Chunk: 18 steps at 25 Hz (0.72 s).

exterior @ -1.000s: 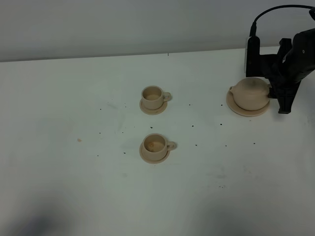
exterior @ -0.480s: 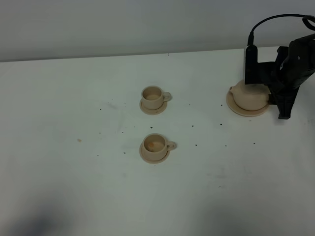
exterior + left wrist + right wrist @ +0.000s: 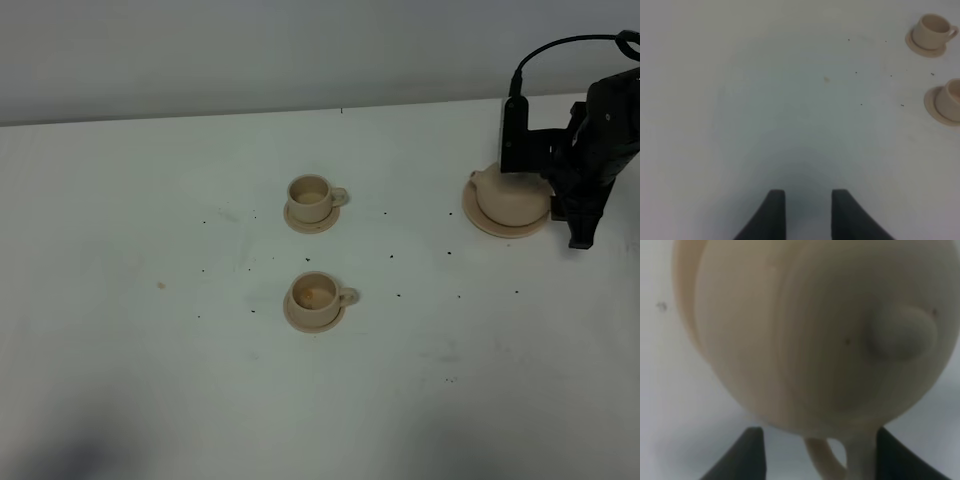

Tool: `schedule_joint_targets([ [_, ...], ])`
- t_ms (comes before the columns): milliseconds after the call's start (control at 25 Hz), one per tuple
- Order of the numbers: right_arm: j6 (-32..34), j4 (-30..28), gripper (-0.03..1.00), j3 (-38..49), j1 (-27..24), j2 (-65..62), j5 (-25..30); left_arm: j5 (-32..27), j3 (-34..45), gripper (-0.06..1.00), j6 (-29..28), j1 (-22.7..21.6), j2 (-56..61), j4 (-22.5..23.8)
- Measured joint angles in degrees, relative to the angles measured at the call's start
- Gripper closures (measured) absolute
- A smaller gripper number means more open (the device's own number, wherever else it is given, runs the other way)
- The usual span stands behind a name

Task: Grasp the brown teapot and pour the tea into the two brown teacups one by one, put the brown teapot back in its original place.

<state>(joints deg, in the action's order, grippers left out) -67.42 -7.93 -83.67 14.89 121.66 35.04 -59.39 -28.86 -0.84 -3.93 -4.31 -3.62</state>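
Between the right gripper's (image 3: 821, 452) fingers (image 3: 747, 452) lies the loop handle (image 3: 824, 462) of the teapot (image 3: 810, 335). The jaws stand wide, one finger to each side of the handle with a gap showing only on the left side, so nothing is clamped. Directly ahead of those jaws the teapot's body fills the wrist view, blurred by closeness, with the lid knob (image 3: 902, 335) beyond the handle. From the high camera the teapot sits upright on its wide saucer (image 3: 485, 222), with its spout (image 3: 474, 180) pointing away from the jaws. Well apart from the right jaws, beyond the spout, stand the far cup (image 3: 312, 196) and the near cup (image 3: 314, 293), each on a small saucer. A faint orange patch shows inside the near cup; the far cup's contents cannot be told. Dark specks (image 3: 390, 256) dot the table (image 3: 150, 350) between the cups and the teapot. The left gripper (image 3: 807, 212) hangs over bare table, its jaws narrowly parted with nothing between them. Both cups lie ahead of its fingertips and off to one side, well apart from them.
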Motion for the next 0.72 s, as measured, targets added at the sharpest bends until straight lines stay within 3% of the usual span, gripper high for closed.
schedule_joint_targets([
  [440,5.63,0.15,0.54,0.00,1.06,0.00,5.26,0.00,0.00,0.70,0.00,0.00,0.00,0.00],
  [720,13.72,1.33,0.54,-2.65,3.17,0.00,10.95,0.00,0.00,0.70,0.07,0.00,0.00,0.00],
])
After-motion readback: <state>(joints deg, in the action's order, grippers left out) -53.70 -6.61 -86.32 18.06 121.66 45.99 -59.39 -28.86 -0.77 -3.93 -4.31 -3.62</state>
